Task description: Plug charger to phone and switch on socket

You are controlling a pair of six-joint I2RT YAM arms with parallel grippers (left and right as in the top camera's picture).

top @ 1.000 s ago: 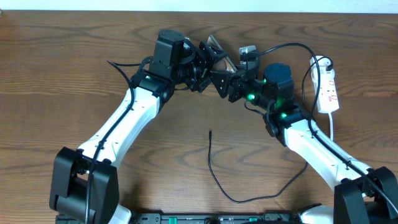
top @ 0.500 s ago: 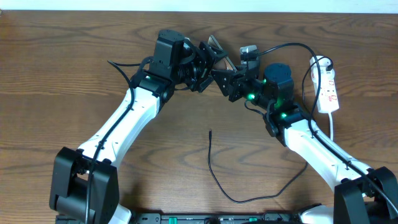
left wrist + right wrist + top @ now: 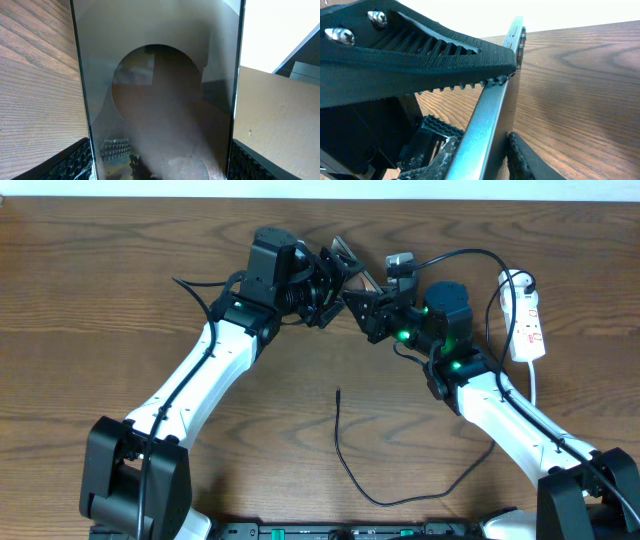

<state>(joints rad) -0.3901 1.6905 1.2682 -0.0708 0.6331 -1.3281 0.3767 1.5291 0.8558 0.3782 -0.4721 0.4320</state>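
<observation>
Mostly unchanged since a second ago. Only the right claw (image 3: 362, 300) differs: its fingers have drawn in and now stand narrow around the phone (image 3: 160, 100). The upper finger (image 3: 420, 55) has its teeth on the metal edge, and the lower finger (image 3: 525, 157) lies against the opposite face.

The left claw (image 3: 338, 268) is as before, spread wide across the phone's width, holding it tilted up off the worktop (image 3: 100, 300) between the two arms. Charger and socket have not shifted.

Surface: brown wood-grain worktop, with a pale wall along its far side.

Count — two arms, two claws, one phone. One charger (image 3: 336, 425), its thin black cable loose on the wood in front, tip lying free. One white socket (image 3: 528, 330) strip at far right, well apart from the phone.
</observation>
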